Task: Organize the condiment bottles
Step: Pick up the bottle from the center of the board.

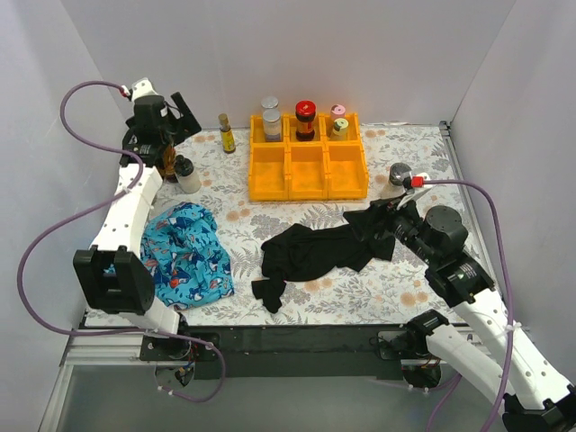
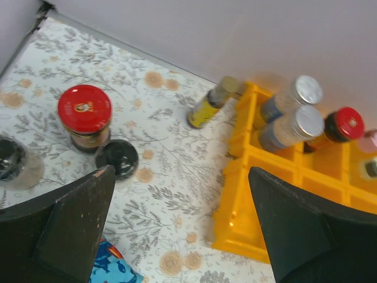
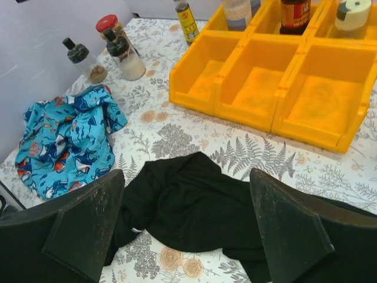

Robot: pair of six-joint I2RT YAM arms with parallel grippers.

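Observation:
Condiment bottles fill the back row of the orange tray [image 1: 308, 184]: two silver-lidded jars [image 1: 271, 117], a red-lidded dark bottle [image 1: 305, 120] and a pink-lidded jar [image 1: 338, 112]. A slim amber bottle [image 1: 226, 133] stands left of the tray. A red-lidded jar [image 2: 85, 115] and two black-capped bottles [image 2: 116, 158] stand at the back left, under my left gripper [image 2: 181, 174], which hangs open above them. A silver-lidded jar [image 1: 400, 173] stands right of the tray. My right gripper [image 3: 186, 177] is open over the black cloth [image 3: 194, 206], holding nothing.
The tray's three front compartments [image 3: 265, 88] hold nothing. A blue patterned cloth [image 1: 189, 252] lies at the front left and the black cloth [image 1: 315, 252] across the middle front. White walls close in the table on three sides.

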